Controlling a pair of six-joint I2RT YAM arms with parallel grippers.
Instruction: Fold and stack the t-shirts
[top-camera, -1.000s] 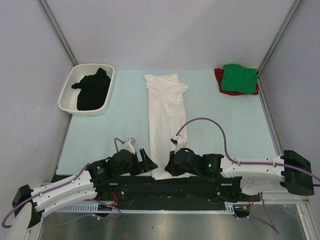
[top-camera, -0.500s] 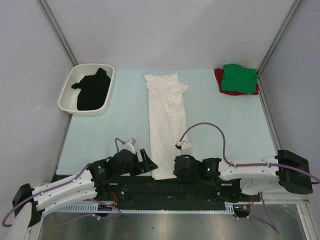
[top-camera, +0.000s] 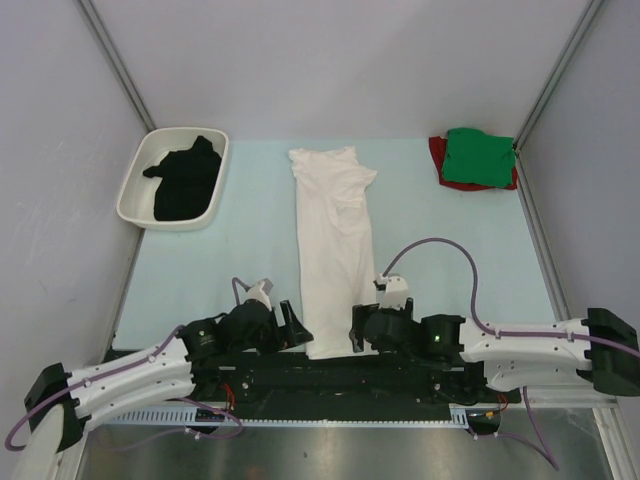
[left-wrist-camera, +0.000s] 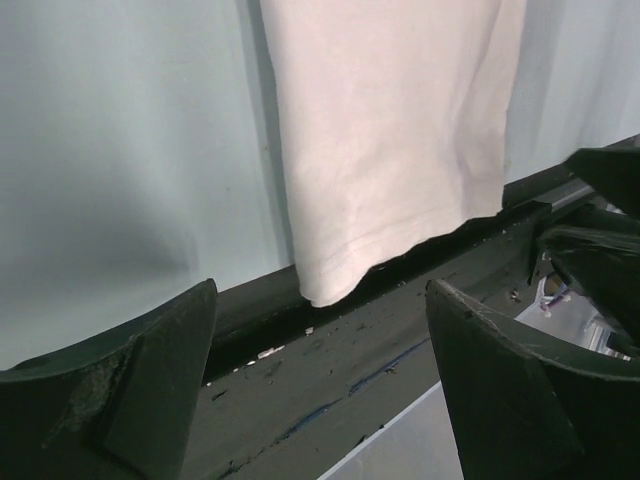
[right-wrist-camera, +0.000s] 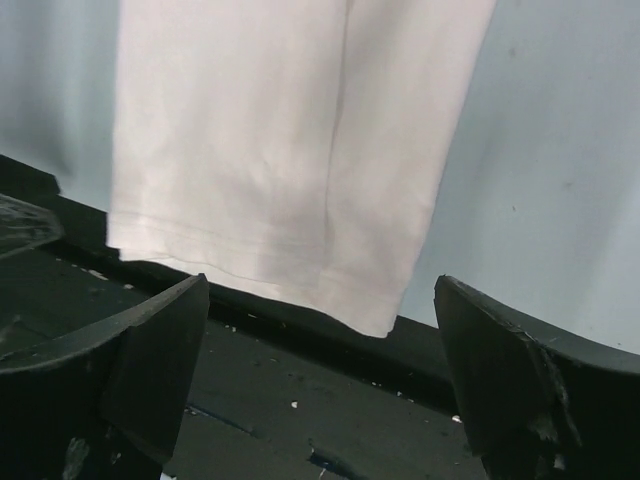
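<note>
The white t-shirt (top-camera: 332, 250) lies as a long narrow strip down the middle of the table, its hem (left-wrist-camera: 400, 235) (right-wrist-camera: 300, 265) hanging over the near edge. My left gripper (top-camera: 298, 330) (left-wrist-camera: 320, 400) is open just left of the hem with nothing between its fingers. Just right of the hem my right gripper (top-camera: 356, 335) (right-wrist-camera: 320, 400) is open and empty too. A green t-shirt (top-camera: 478, 157) rests folded on a red t-shirt (top-camera: 436, 152) at the back right. The black t-shirt (top-camera: 187, 182) is crumpled in the tray.
A white rounded tray (top-camera: 133, 195) stands at the back left. The black rail (top-camera: 330, 378) with the arm bases runs along the near edge. Grey walls close in both sides and the back.
My right gripper has let go of the white t-shirt's hem, opened wide and drawn back to the right. The hem now lies flat. My left arm has barely moved.
</note>
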